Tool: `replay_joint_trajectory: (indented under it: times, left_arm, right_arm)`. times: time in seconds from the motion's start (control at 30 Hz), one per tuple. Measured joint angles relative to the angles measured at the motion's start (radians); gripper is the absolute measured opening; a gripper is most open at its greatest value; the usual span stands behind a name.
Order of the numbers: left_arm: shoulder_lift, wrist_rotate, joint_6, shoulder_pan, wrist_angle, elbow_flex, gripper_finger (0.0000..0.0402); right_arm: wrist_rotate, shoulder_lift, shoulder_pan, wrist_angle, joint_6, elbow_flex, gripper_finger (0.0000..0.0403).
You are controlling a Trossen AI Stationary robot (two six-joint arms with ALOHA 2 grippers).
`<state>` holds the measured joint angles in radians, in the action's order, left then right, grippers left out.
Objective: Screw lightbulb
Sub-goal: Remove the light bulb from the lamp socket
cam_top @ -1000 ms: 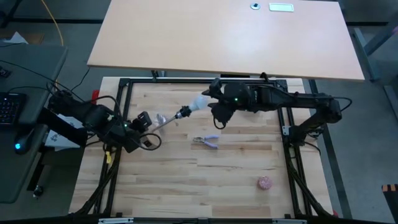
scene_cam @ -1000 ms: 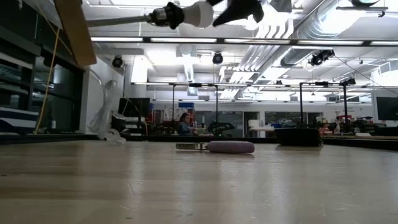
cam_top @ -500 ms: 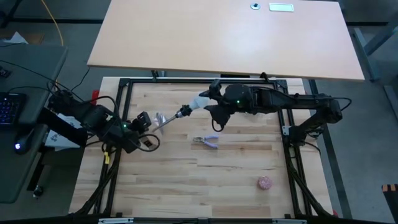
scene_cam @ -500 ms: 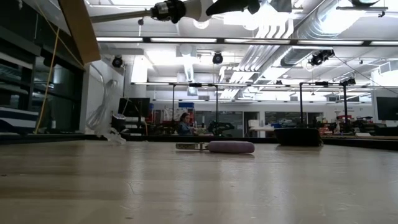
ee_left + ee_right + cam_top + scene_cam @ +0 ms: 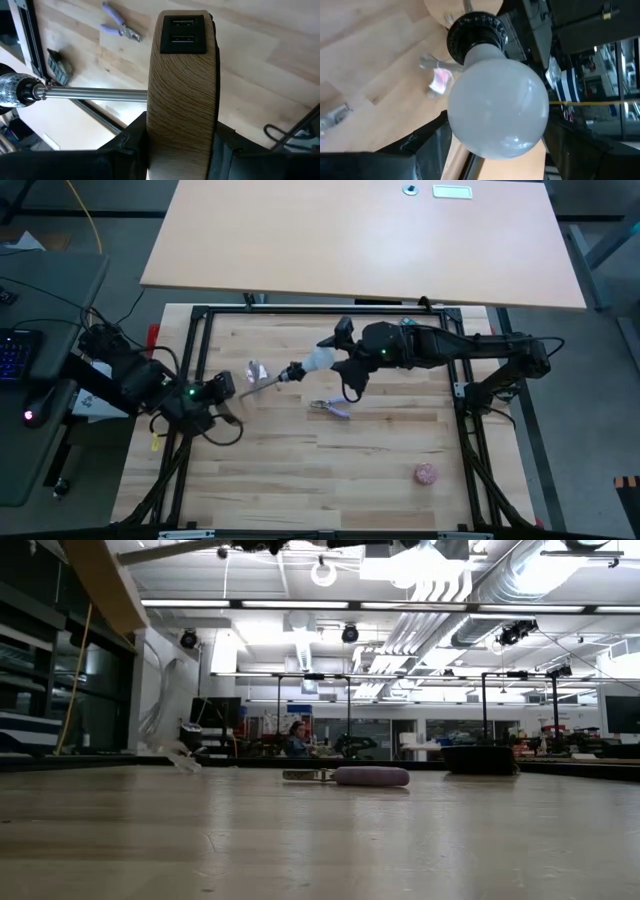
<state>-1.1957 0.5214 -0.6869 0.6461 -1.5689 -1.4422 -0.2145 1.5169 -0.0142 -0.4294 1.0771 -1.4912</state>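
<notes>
The white lightbulb sits with its base in the black socket of a lamp made of a thin metal stem and a round wooden disc. The whole lamp is up in the air, its stem roughly level. My left gripper is shut on the disc at the table's left. My right gripper is shut on the bulb's round head near the table's middle. In the low view the disc shows at the top left, and the stem at the picture's top edge. My left gripper pinches the wooden disc by its two flat faces, one finger on each, with the disc's rim toward the wrist camera. The disc is lifted clear of the table, and the stem sticks out sideways toward the socket. My right gripper pinches the bulb's frosted head between its two fingers, one on each side. The fingers come level from the table's right, along the line of bulb and stem. The bulb is clear of the table, its base in the black socket.
Purple-handled pliers lie on the table below the bulb. A small crumpled shiny scrap lies under the stem. A pinkish ball lies at the near right. Black frame rails border the tabletop.
Both grippers have gone up with the lamp, and the bulb and socket have risen out of the low view's top. In the high view the lamp has also drifted toward the table's near-left. Both holds have stayed shut.
</notes>
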Motion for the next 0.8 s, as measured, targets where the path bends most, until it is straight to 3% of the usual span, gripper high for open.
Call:
replay_joint_trajectory:
  times: [0.4,0.57,0.8]
  left_arm:
    - [0.000,-0.004,0.051,0.026,0.008,0.000,0.0118]
    - [0.000,-0.026,0.077,0.025,0.039,0.000,0.0118]
    - [0.003,-0.155,0.335,0.013,0.148,0.001,0.0118]
  right_arm:
    - [0.015,0.000,-0.053,0.045,-0.058,0.000,0.0291]
    - [-0.004,0.000,-0.065,0.046,0.071,0.000,0.0291]
    - [-0.096,0.015,-0.078,0.062,0.322,0.000,0.0291]
